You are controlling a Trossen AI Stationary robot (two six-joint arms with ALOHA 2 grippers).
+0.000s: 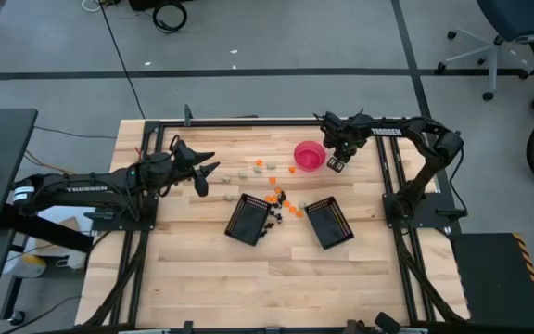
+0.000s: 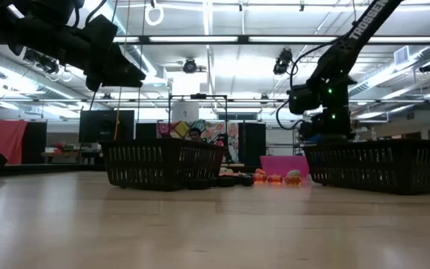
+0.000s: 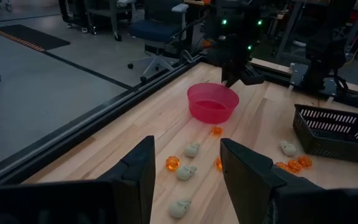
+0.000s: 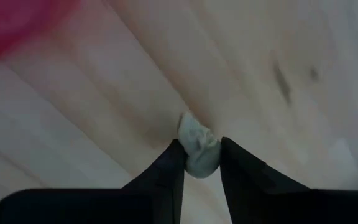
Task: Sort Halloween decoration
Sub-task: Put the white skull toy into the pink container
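The Halloween decoration pieces lie loose on the table: orange ones (image 1: 281, 195), pale grey-white ones (image 3: 186, 172) and black ones (image 1: 272, 219), between the pink bowl (image 1: 309, 155) and two black mesh baskets (image 1: 251, 219) (image 1: 329, 223). My right gripper (image 4: 199, 163) is just to the right of the bowl, shut on a pale grey-white piece (image 4: 199, 149). My left gripper (image 3: 185, 180) is open and empty above the table's left part, level with the pale pieces. My right gripper pinches the pale grey-white piece by two opposite sides (image 4: 191, 163) between its two fingertips (image 4: 173, 171), coming from above and pointing down. Part of the piece sticks out past the tips. Whether it is clear of the table I cannot tell.
The pink bowl (image 3: 212, 102) stands at the far middle with my right arm beside it. Both baskets lie in the middle toward the near side. Bare wood (image 1: 295, 288) shows at the near side. Black frame rails (image 1: 248, 121) run along the table's edges.
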